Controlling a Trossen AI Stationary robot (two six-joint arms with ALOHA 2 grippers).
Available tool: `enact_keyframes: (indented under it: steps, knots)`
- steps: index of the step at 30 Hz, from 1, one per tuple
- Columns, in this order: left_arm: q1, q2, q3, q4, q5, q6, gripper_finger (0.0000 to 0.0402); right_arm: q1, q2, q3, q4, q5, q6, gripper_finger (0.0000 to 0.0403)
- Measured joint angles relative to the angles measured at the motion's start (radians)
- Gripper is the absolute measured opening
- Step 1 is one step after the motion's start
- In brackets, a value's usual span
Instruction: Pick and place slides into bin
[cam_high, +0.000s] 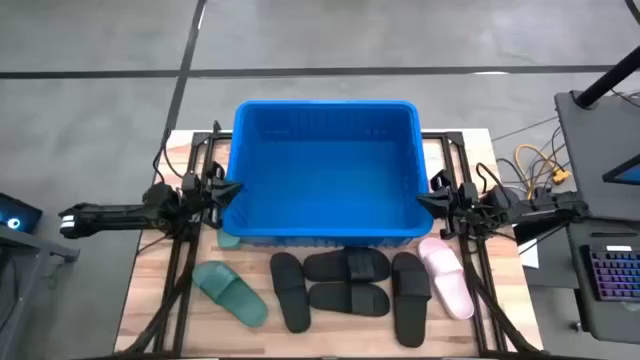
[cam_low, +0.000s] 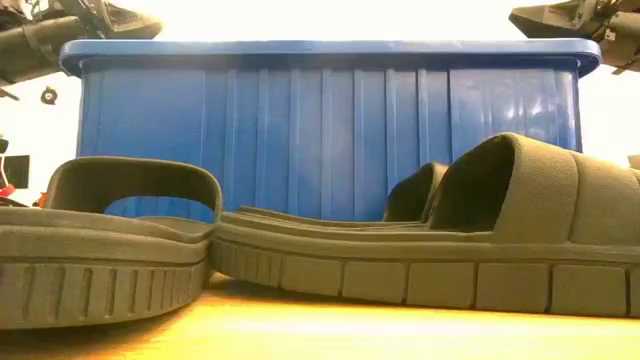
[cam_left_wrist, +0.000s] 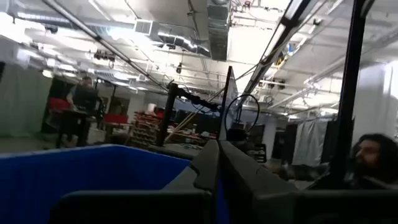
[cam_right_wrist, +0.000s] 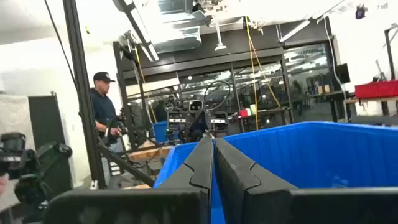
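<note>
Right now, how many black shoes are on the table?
4, all in front of the blue bin: one long black slide leftmost, two crosswise in the middle, upper and lower, and one beside the pink slide. More might hide behind the bin.

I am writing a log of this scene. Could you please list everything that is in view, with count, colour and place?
Bin: one, bright blue, centre of the table, empty inside as far as the high view shows.
Black slides: four, in a row in front of the bin.
Green slides: one whole, front left; a second green piece shows partly at the bin's front left corner.
Pink slide: one seen, pale pink, front right.
Table: one, light wood.
Keyboard: one, on a desk far right.
People: one standing beyond the table's left side; another at the left wrist view's edge.
Left gripper: shut, at the bin's left wall.
Right gripper: shut, at the bin's right wall.
</note>
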Motion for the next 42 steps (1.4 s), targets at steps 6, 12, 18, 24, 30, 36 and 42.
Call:
enact_keyframes:
  steps: [6, 12, 18, 24, 30, 36, 42]
  knots:
    - [0.000, 0.001, 0.000, 0.000, -0.001, -0.047, 0.0000, 0.000, 0.000, 0.000, -0.002, 0.003, 0.075, 0.0009]
    - [0.000, 0.002, 0.014, 0.008, -0.047, -0.131, 0.0010, 0.000, 0.000, 0.012, -0.002, 0.031, 0.170, 0.0021]
    - [0.000, 0.029, 0.037, 0.056, -0.074, -0.212, 0.0088, 0.000, 0.016, 0.139, -0.046, 0.043, 0.190, 0.0088]
    - [0.000, 0.068, 0.037, 0.211, -0.075, -0.297, 0.0168, 0.000, 0.085, 0.405, -0.439, 0.121, 0.100, 0.0164]
    - [0.000, 0.099, 0.077, 0.243, -0.074, -0.310, 0.0184, 0.000, 0.186, 0.686, -0.812, 0.287, 0.141, 0.0186]
    - [0.000, 0.192, 0.208, 0.108, -0.052, -0.211, 0.0185, 0.000, 0.297, 0.907, -1.110, 0.353, 0.169, 0.0173]
    - [0.000, 0.232, 0.333, 0.097, -0.020, -0.073, 0.0185, 0.000, 0.366, 1.024, -1.152, 0.256, 0.183, 0.0164]
